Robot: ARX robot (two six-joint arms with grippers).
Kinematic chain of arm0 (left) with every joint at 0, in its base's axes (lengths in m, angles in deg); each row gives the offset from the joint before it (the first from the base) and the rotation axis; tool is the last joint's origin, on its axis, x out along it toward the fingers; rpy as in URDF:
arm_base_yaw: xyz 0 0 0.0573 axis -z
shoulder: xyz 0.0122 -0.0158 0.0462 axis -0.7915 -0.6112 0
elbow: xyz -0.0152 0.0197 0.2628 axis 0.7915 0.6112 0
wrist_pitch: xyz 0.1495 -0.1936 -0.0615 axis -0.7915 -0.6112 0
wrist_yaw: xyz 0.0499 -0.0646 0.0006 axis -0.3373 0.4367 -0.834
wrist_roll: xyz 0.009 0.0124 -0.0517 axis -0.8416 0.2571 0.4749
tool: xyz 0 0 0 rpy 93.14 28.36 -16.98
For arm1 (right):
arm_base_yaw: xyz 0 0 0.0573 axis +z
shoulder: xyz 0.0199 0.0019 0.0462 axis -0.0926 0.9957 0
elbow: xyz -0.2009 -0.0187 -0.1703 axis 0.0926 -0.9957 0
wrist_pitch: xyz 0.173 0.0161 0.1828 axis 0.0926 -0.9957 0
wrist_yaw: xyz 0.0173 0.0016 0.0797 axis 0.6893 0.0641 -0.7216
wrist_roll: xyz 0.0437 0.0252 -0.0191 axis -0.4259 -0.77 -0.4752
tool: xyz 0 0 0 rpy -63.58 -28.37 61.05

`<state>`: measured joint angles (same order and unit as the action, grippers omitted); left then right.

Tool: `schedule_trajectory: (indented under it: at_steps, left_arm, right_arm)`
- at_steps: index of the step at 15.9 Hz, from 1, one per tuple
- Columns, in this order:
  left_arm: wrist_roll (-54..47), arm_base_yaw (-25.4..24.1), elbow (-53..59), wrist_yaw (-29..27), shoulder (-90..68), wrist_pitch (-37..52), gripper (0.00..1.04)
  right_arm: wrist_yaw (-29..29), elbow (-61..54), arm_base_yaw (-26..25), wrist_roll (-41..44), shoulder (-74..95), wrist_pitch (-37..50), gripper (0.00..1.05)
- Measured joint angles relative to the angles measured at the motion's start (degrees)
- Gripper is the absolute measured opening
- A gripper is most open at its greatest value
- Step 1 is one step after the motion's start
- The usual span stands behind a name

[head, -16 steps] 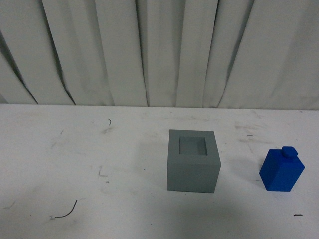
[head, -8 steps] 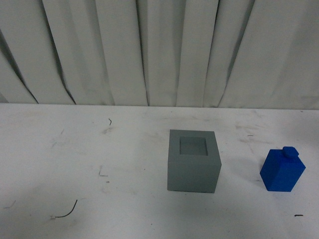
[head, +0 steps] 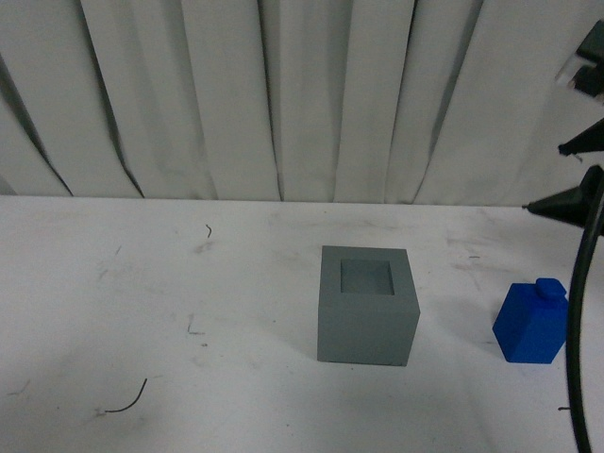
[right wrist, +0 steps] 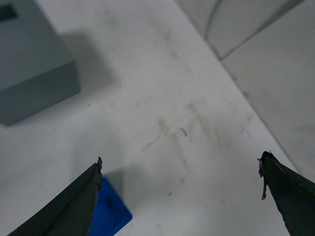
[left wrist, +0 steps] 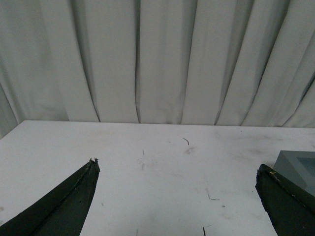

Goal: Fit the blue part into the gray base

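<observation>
Just R gripper (right wrist: pixel 180 160) nr blue part (right wrist: pixel 112 212).

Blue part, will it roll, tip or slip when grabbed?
The blue part looks like a rigid, flat-sided block, so it probably won't roll or flex. Its matte faces likely grip well. It stands upright; a high push might tip it.

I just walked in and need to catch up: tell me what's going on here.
Nothing is held yet. The gray base sits on the white table with its square recess empty; the blue part stands apart, to its right. The right gripper hangs open in the air near the blue part, fingers spread wide. The left gripper is open too, on the base's other side, touching nothing.
</observation>
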<state>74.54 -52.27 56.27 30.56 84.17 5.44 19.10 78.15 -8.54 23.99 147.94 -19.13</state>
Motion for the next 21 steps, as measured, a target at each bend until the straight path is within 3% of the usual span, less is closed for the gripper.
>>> schedule_trajectory:
  at_steps: [4,8,15,21]
  left_arm:
    - [-0.02,0.0,0.0,0.04,0.0,0.0,0.98]
    - [0.0,0.0,0.0,0.02,0.0,0.0,0.98]
    - [-0.02,0.0,0.0,0.02,0.0,0.0,0.98]
    - [-0.02,0.0,0.0,0.02,0.0,0.0,0.98]
  right_arm:
    - [0.28,9.64,2.25,20.41,5.62,-22.6,0.98]
    - [2.8,16.09,4.07,31.06,11.39,-34.21,0.98]
    - [14.34,19.04,4.02,42.56,17.18,-37.75,0.98]
    - [16.06,18.56,5.4,42.51,19.06,-37.7,0.98]
